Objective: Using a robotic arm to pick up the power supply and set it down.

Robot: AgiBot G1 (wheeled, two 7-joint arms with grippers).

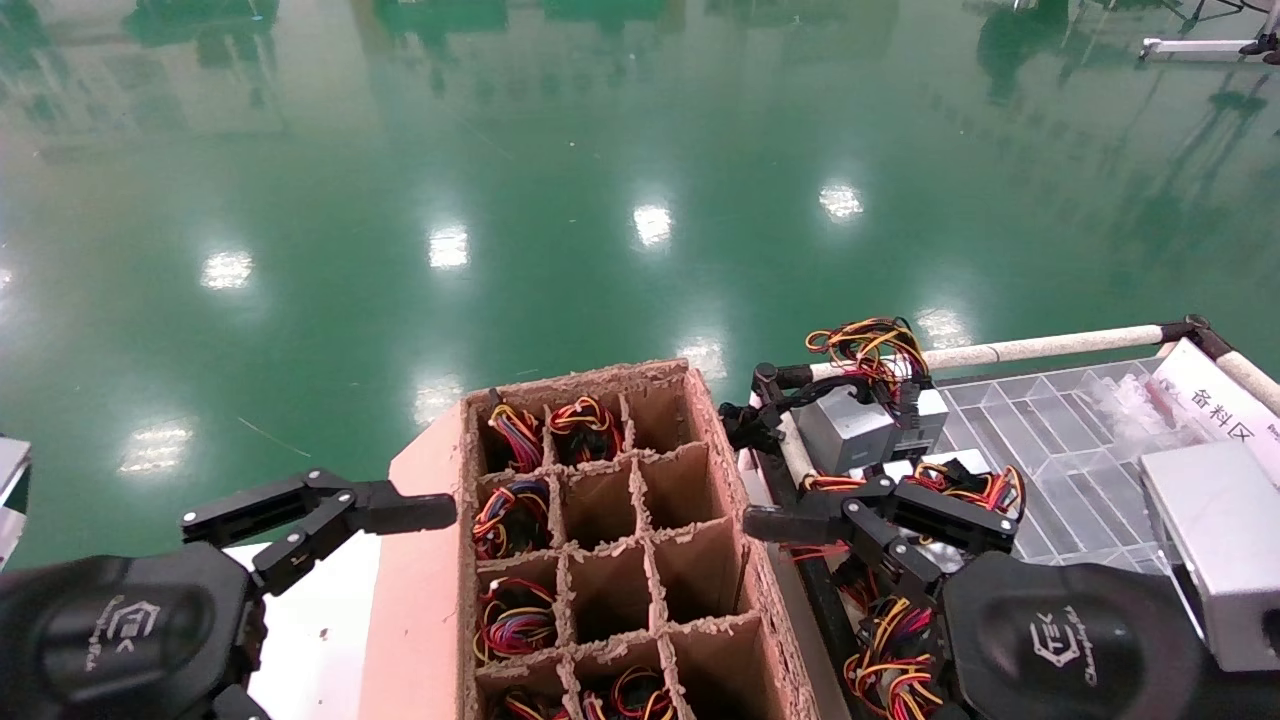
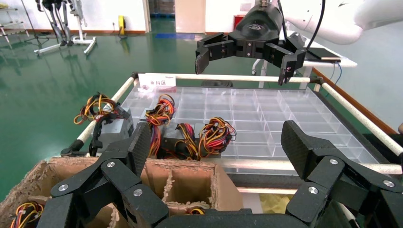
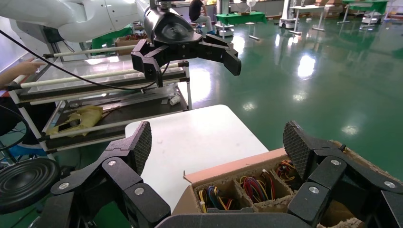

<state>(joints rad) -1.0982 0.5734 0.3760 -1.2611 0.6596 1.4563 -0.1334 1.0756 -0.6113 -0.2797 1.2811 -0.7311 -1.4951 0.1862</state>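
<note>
Nearest the head camera are the two black logo-marked wrist housings, the mark on each too small to read fully. The left gripper [image 1: 325, 520] hangs beside the left flap of the cardboard box [image 1: 430, 600], jaws spread wide apart and holding nothing; in the right wrist view it shows farther off [image 3: 187, 59], on a glossy white arm, above a white table [image 3: 199, 137]. The right gripper [image 1: 880, 515] hovers over the near left corner of the clear divided tray [image 1: 1060, 470], just right of the box, jaws likewise apart and empty; the left wrist view shows it farther off [image 2: 244, 57], above the tray's far rail. A white sign [image 1: 1215, 400] at the tray's right edge reads 备料区. A power supply [image 1: 845, 425], a small plain grey metal box with a coiled bundle of red, yellow, orange and black wires on top, sits at the tray's far left corner, beyond the right gripper and apart from it. More wire bundles fill the left-hand cells of the box's cardboard grid [image 1: 600, 500]; the right column looks empty.
</note>
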